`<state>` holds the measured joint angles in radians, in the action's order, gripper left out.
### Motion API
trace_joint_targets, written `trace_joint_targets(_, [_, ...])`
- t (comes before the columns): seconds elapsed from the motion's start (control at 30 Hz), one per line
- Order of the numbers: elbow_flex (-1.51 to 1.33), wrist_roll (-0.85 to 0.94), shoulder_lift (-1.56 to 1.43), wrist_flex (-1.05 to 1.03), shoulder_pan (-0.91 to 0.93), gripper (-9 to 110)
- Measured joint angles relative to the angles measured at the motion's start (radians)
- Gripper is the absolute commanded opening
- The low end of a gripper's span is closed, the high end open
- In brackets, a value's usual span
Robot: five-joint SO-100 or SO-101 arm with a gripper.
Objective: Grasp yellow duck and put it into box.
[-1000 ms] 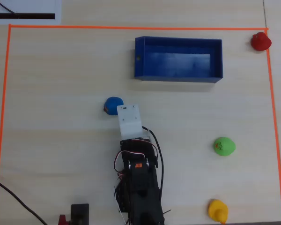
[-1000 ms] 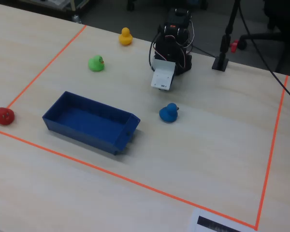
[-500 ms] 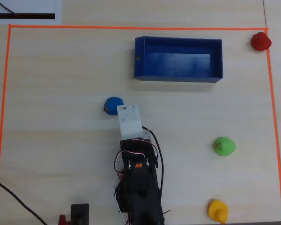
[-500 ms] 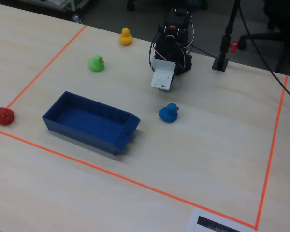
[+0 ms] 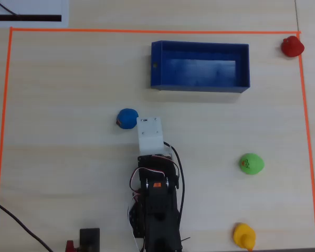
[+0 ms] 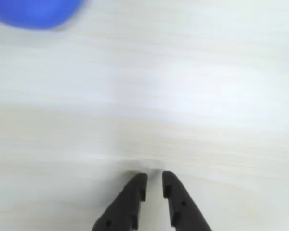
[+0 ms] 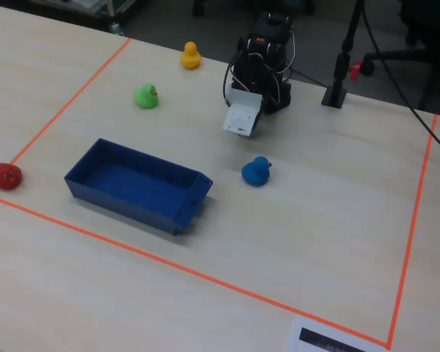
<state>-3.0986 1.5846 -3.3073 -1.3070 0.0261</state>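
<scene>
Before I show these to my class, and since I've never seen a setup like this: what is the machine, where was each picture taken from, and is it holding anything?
It is a small robot arm bolted to a table. One camera looks straight down, one stands off to the side, one rides on the arm's wrist. On the table lie a blue box, a yellow duck, a green toy, a blue toy and a red toy, inside an orange tape border. In the wrist view the gripper is nearly closed over bare wood and holds nothing.
</scene>
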Motion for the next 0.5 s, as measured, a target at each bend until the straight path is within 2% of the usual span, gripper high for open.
trace_joint_targets(0.1, [0.06,-0.012,0.094,0.15,0.084,0])
trace_joint_targets(0.2, [0.252,-0.087,0.275,0.249,0.155,0])
trace_joint_targets(0.4, [0.904,-0.331,0.785,0.224,0.364,1])
trace_joint_targets(0.5, [1.31,-0.388,1.066,0.164,0.505,5])
